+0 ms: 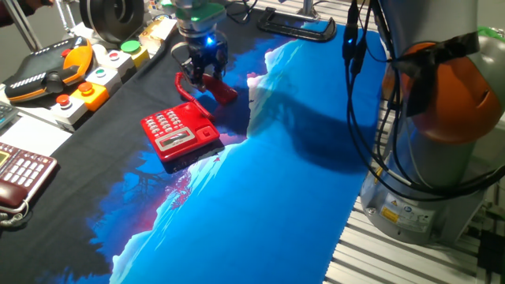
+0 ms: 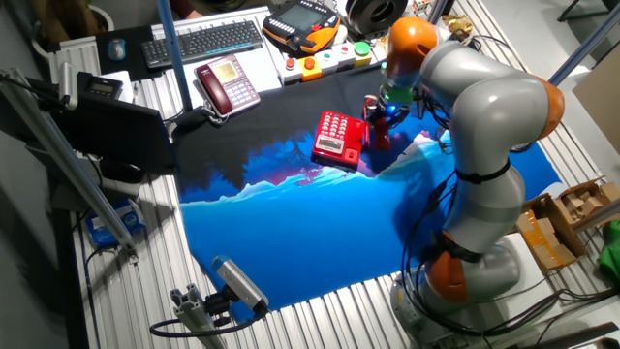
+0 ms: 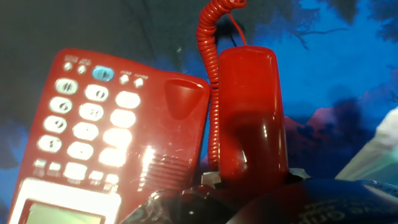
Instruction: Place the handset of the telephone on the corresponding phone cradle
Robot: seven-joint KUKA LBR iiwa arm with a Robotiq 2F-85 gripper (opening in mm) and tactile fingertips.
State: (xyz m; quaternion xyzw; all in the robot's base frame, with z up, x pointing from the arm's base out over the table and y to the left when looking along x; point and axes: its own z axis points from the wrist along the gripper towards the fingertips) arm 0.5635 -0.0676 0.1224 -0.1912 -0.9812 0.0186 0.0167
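The bright red telephone [image 1: 177, 131] lies on the blue and black cloth, keypad up; it also shows as the telephone [image 2: 339, 139] and the telephone [image 3: 93, 143]. My gripper [image 1: 203, 77] is shut on the red handset [image 1: 219, 90], holding it just behind the phone's far side. In the hand view the handset [image 3: 252, 118] runs lengthwise to the right of the base, next to the empty phone cradle [image 3: 184, 99]. A red coiled cord [image 3: 211, 87] runs between them. The gripper [image 3: 252, 186] grips the handset's near end.
A dark maroon phone [image 1: 20, 170] sits at the table's left edge. An orange teach pendant [image 1: 55, 71] and a button box [image 1: 95, 83] stand behind the cloth, a keyboard [image 2: 208, 41] further off. The cloth [image 1: 260, 91] lies flat right of the handset. The arm's base [image 1: 426, 173] stands at right.
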